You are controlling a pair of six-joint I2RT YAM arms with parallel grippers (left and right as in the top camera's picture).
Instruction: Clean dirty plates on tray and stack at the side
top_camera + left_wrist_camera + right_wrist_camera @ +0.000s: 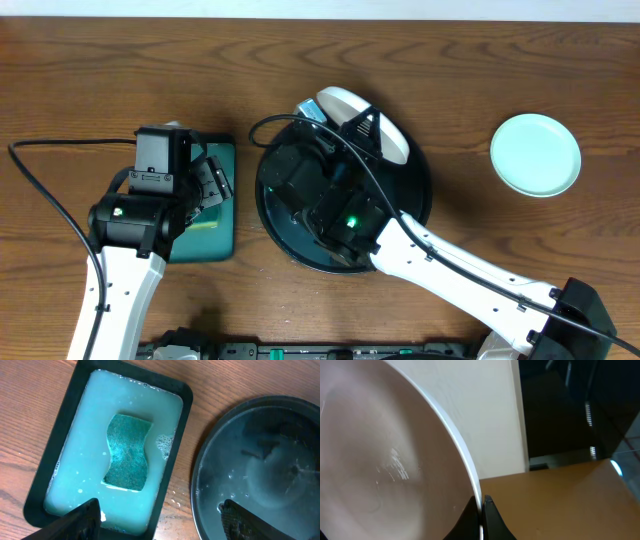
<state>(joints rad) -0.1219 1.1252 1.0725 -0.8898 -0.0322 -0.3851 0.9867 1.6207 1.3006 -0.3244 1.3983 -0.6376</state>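
Note:
The black round tray (268, 222) sits mid-table, wet inside; it also shows in the left wrist view (200, 485). My right gripper (360, 128) is over its far side, shut on the rim of the white plate (342, 101), which it holds tilted on edge. The right wrist view shows the fingers (481, 506) pinching that plate (385, 460). A mint-green plate (535, 153) lies flat on the table at the right. My left gripper (162, 525) is open and empty above the dark green tray. A third plate is not clearly visible.
A dark green rectangular tray (215, 238) left of the black tray holds milky soapy water and a teal sponge (127, 452). My left arm (135, 215) hovers over it. A black cable (40, 185) loops across the left of the table.

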